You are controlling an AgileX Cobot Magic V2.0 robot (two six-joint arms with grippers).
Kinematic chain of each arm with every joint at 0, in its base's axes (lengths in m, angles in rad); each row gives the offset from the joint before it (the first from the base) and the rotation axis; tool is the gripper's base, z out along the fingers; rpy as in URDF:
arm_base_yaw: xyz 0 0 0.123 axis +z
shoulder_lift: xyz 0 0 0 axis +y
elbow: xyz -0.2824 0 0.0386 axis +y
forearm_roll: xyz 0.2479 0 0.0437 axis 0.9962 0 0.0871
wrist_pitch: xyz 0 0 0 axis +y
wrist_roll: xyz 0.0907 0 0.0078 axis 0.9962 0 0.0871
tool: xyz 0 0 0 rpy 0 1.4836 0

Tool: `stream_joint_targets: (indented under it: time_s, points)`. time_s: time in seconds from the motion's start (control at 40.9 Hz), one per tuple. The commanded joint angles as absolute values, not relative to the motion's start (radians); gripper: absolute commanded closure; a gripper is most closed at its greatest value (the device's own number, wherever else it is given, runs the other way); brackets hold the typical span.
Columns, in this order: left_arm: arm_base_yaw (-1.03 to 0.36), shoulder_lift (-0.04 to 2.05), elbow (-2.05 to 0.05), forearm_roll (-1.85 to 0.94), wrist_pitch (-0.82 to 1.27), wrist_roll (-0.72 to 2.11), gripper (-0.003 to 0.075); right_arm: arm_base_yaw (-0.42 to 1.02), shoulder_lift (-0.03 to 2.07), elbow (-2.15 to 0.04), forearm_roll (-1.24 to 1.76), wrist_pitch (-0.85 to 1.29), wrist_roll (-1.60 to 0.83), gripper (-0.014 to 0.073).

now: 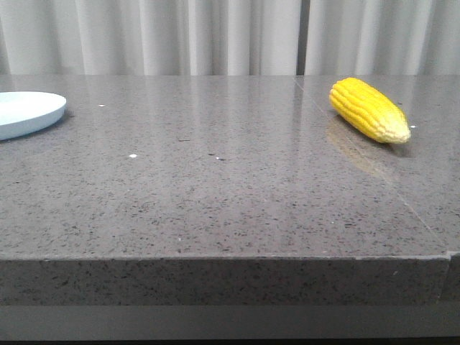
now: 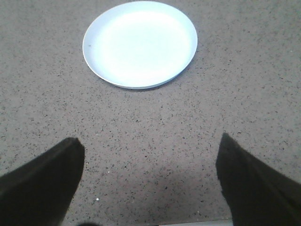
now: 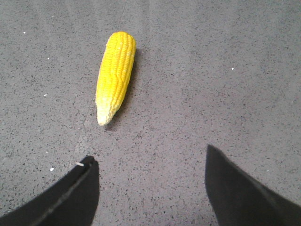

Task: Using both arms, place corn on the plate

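Note:
The yellow corn (image 1: 369, 110) lies on the grey stone table at the far right, its pale tip pointing right and towards me. In the right wrist view the corn (image 3: 115, 75) lies ahead of my right gripper (image 3: 148, 155), which is open, empty and apart from it. The pale plate (image 1: 27, 113) sits at the far left edge of the front view, cut off by the frame. In the left wrist view the plate (image 2: 140, 43) is empty, ahead of my left gripper (image 2: 150, 143), which is open and empty. Neither gripper shows in the front view.
The grey speckled stone table (image 1: 215, 187) has its front edge near me. A seam runs diagonally through the tabletop on the right. White curtains hang behind the table.

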State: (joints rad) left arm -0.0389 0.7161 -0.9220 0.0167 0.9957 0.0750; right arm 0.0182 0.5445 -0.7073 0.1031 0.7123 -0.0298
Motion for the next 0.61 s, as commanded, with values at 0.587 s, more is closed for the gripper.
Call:
stream_joint_targets:
  time_s: [0.587]
  points:
    - [0.207,1.295,-1.23,-0.157,0.975,0.219,0.0155,0.017,0.556,-0.732,0.099,0.633,-0.036,0.0085]
